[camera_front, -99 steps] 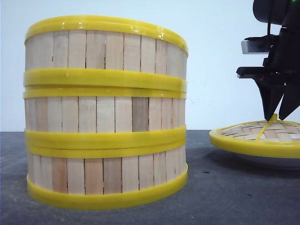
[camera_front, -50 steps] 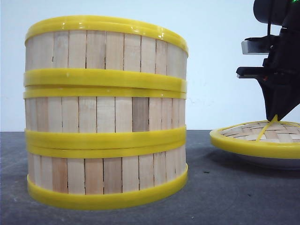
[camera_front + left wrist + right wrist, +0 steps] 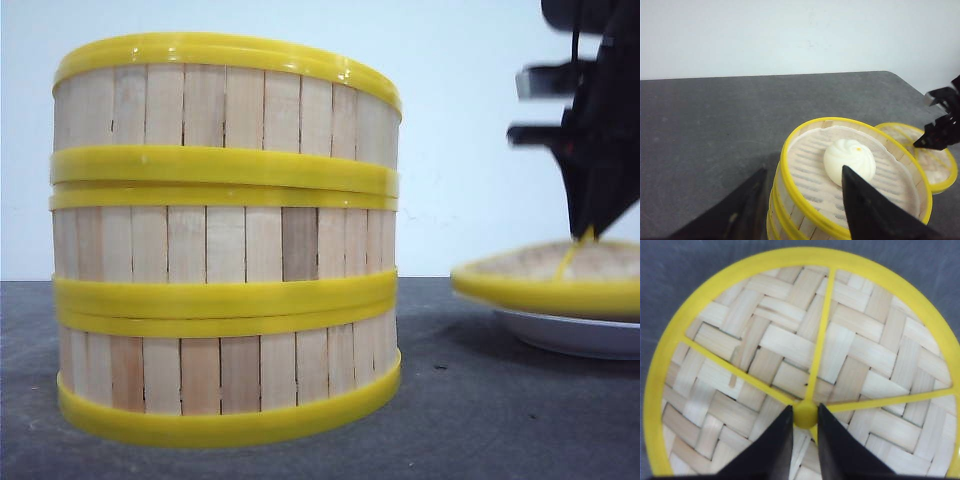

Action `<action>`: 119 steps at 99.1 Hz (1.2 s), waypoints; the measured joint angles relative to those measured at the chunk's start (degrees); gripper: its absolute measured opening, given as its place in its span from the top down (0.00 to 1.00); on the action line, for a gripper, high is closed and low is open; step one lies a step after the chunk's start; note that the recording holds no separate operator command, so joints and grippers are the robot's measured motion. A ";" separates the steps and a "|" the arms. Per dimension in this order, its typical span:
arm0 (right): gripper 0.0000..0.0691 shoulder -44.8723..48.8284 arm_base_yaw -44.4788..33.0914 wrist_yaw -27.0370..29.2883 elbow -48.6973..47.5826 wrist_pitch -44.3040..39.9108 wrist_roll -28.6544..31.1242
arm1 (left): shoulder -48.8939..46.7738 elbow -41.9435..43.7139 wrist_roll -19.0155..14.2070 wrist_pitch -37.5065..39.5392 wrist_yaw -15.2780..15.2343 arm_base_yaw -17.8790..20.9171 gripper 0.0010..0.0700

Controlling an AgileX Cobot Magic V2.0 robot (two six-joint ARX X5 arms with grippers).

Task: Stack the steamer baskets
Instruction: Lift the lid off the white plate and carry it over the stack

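Note:
Three steamer baskets (image 3: 225, 240) stand stacked in one column on the left of the dark table. The left wrist view looks into the top basket (image 3: 807, 202), which holds a white bun (image 3: 849, 161) on paper. My left gripper (image 3: 803, 170) is open above that basket's near rim, one finger outside the wall and one over the inside, holding nothing. At the right, my right gripper (image 3: 585, 235) is shut on the yellow knob (image 3: 805, 415) of the domed woven lid (image 3: 550, 290), which hangs just above a white plate (image 3: 580, 335).
The lid (image 3: 790, 345) fills the right wrist view, its yellow ribs meeting at the knob. In the left wrist view the lid (image 3: 940, 165) and the right gripper (image 3: 942, 135) sit just beyond the stack. A white wall stands behind the table.
The right gripper's fingers closed on the lid's knob and rose a little. The lid has come up off the white plate, which now shows beneath it. The stack has not moved.

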 joint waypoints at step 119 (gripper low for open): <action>0.93 9.46 35.01 -8.52 41.90 -19.89 -6.12 | 0.00 0.00 -0.20 0.00 0.00 0.00 0.61</action>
